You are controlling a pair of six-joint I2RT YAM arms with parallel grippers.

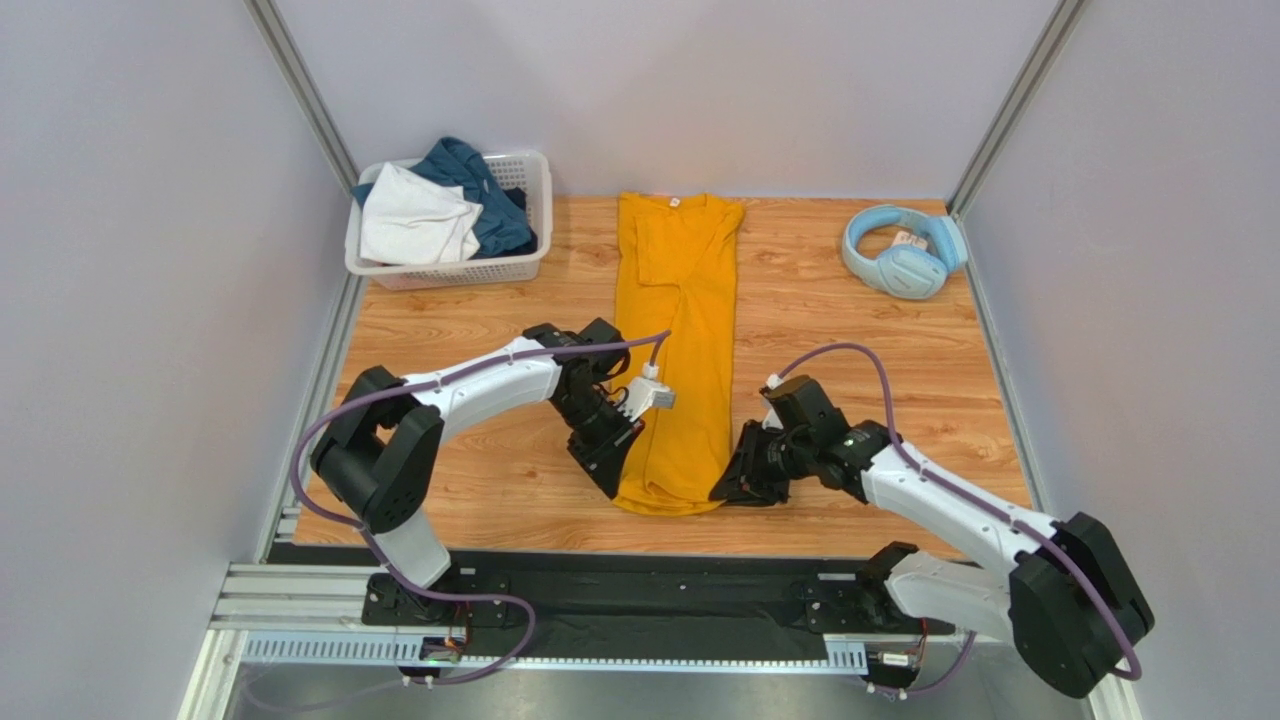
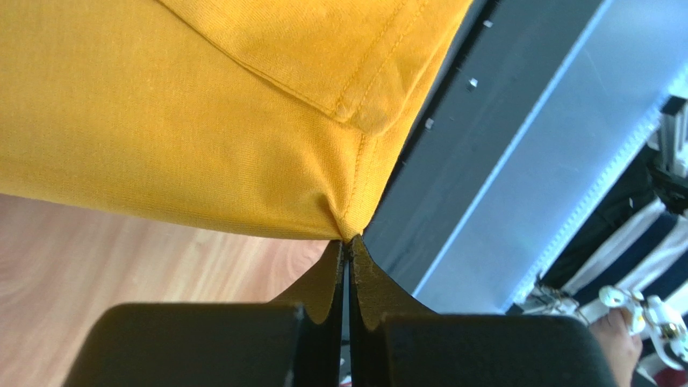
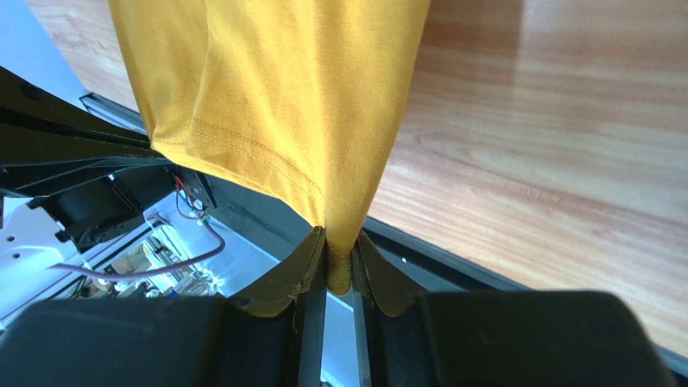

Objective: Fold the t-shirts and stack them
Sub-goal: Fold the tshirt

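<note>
A mustard-yellow t-shirt (image 1: pixel 688 330) lies lengthwise in the middle of the wooden table, folded into a narrow strip, collar at the far end. My left gripper (image 1: pixel 612 458) is shut on its near left hem corner (image 2: pixel 349 216). My right gripper (image 1: pixel 739 477) is shut on the near right hem corner (image 3: pixel 342 234). Both corners are lifted a little off the table. A white garment (image 1: pixel 415 218) and a dark teal-blue garment (image 1: pixel 478 180) lie crumpled in the basket.
A white plastic lattice basket (image 1: pixel 460 272) stands at the far left of the table. Light-blue headphones (image 1: pixel 899 251) lie at the far right. The black rail (image 1: pixel 631 578) with the arm bases runs along the near edge.
</note>
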